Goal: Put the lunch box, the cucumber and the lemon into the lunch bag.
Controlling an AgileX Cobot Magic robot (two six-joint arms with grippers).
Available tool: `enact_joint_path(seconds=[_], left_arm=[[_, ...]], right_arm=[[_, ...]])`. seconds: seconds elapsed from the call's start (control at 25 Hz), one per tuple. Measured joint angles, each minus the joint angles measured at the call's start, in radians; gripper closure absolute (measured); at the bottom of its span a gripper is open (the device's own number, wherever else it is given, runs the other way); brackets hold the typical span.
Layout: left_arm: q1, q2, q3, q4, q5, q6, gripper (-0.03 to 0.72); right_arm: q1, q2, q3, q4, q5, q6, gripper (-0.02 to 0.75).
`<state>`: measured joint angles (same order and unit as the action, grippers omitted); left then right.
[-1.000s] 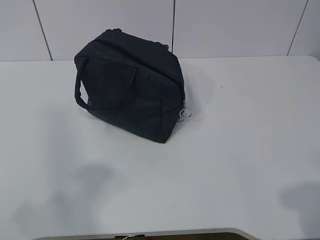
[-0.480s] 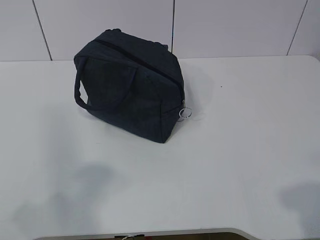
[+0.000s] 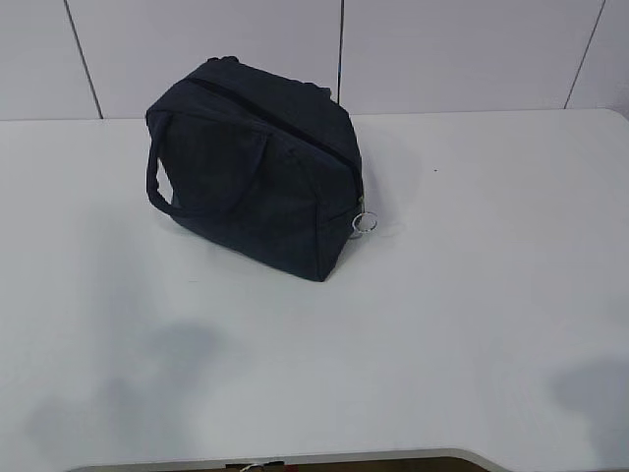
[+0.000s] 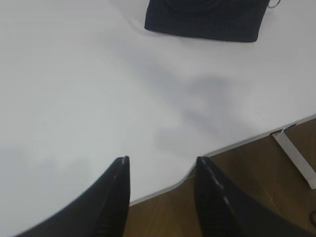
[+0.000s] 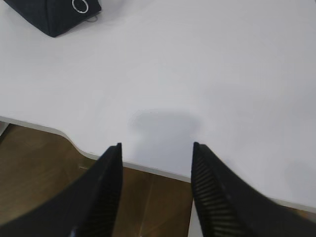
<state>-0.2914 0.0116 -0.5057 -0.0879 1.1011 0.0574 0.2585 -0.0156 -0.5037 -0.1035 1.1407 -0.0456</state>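
Observation:
The dark navy lunch bag (image 3: 254,172) stands on the white table (image 3: 442,324) at the back left of middle, its top zipper shut and the metal ring pull (image 3: 365,223) hanging at its right end. The bag also shows at the top of the left wrist view (image 4: 202,19) and at the top left of the right wrist view (image 5: 52,15). My left gripper (image 4: 160,165) is open and empty above the table's front edge. My right gripper (image 5: 155,148) is open and empty above the front edge too. The lunch box, cucumber and lemon are out of view.
The table's front edge has a curved cut-out (image 4: 197,170), with brown floor (image 5: 44,163) below it. A white tiled wall (image 3: 442,49) rises behind the table. Neither arm shows in the exterior view, only shadows (image 3: 167,383) on the table.
The ring pull still hangs at the bag's end. The bag itself has not moved.

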Motion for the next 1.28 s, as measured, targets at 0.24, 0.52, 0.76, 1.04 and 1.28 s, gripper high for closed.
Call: enact_joint_path(seconds=[0.24,0.52,0.76,1.04,1.28], left_arm=[[0.0,0.0,0.0,0.0,0.0,0.0,0.402],[0.0,0.0,0.0,0.0,0.0,0.0,0.423],[0.044,0.0,0.0,-0.002,0.0,0.0,0.432],[0.154,0.0,0.0,-0.002,0.0,0.0,0.434],[0.249,0.0,0.0,-0.002,0.0,0.0,0.443]], right_arm=[[0.0,0.0,0.0,0.0,0.0,0.0,0.364],[0.0,0.0,0.0,0.0,0.0,0.0,0.365],[-0.04,0.0,0.0,0.0,0.0,0.0,0.364],[-0.239,0.0,0.0,0.0,0.0,0.0,0.365],[-0.301,0.0,0.0,0.0,0.0,0.0,0.364]])
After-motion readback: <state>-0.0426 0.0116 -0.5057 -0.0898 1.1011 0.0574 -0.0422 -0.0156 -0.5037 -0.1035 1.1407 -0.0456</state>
